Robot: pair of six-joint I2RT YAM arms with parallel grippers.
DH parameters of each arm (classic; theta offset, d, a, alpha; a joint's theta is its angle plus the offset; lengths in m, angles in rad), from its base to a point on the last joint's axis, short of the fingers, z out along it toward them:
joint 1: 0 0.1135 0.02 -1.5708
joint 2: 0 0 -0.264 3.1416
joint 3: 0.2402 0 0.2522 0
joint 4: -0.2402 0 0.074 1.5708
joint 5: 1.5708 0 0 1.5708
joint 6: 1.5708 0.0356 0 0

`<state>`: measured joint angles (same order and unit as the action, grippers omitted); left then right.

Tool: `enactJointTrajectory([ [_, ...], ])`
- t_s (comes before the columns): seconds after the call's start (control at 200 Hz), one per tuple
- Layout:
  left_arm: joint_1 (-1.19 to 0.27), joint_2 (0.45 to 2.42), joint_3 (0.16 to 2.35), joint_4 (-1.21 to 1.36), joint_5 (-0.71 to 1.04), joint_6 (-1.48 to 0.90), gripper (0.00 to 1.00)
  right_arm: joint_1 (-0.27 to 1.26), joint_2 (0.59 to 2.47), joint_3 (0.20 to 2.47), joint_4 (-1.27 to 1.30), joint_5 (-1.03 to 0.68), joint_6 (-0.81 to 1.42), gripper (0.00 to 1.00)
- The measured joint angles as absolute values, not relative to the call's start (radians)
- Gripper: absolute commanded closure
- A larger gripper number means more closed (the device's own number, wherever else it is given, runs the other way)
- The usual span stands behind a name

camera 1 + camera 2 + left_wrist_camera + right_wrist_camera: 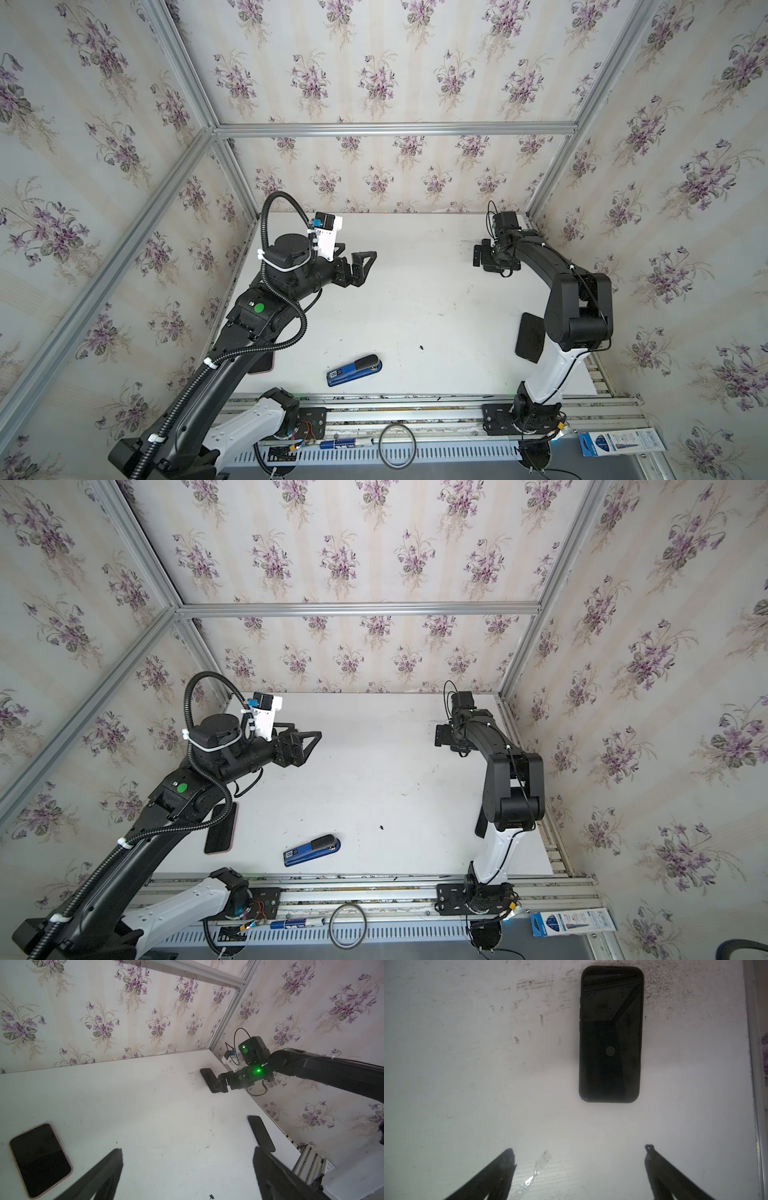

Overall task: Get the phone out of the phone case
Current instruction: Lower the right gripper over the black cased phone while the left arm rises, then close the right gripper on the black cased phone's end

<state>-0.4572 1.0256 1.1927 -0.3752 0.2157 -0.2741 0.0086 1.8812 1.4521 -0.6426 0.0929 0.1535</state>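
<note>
Both grippers are empty with jaws spread wide: left gripper (359, 251) hovers over the white tabletop (415, 299) at back left, right gripper (478, 255) at back right. The glossy black rectangular phone (610, 1034) lies flat at the table's back right, beyond the right gripper's fingertips, not between them and not touching. The dark flat rectangle with a pink rim (220, 829) lies front left, partly under the left arm, well apart from the left gripper; can't tell if it's a bare case.
</note>
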Motion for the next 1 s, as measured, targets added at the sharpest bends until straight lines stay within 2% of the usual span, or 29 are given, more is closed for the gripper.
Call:
enactJointTrajectory([
  [0.315, -0.461, 1.047, 1.101, -0.315, 0.268, -0.271, 0.0, -0.041, 2.008, 1.544, -0.667, 0.092, 0.086, 0.0],
  [1.004, -0.451, 1.037, 1.068, -0.292, 0.293, -0.271, 0.0, -0.074, 2.203, 1.714, -0.73, 0.073, 0.071, 0.0],
])
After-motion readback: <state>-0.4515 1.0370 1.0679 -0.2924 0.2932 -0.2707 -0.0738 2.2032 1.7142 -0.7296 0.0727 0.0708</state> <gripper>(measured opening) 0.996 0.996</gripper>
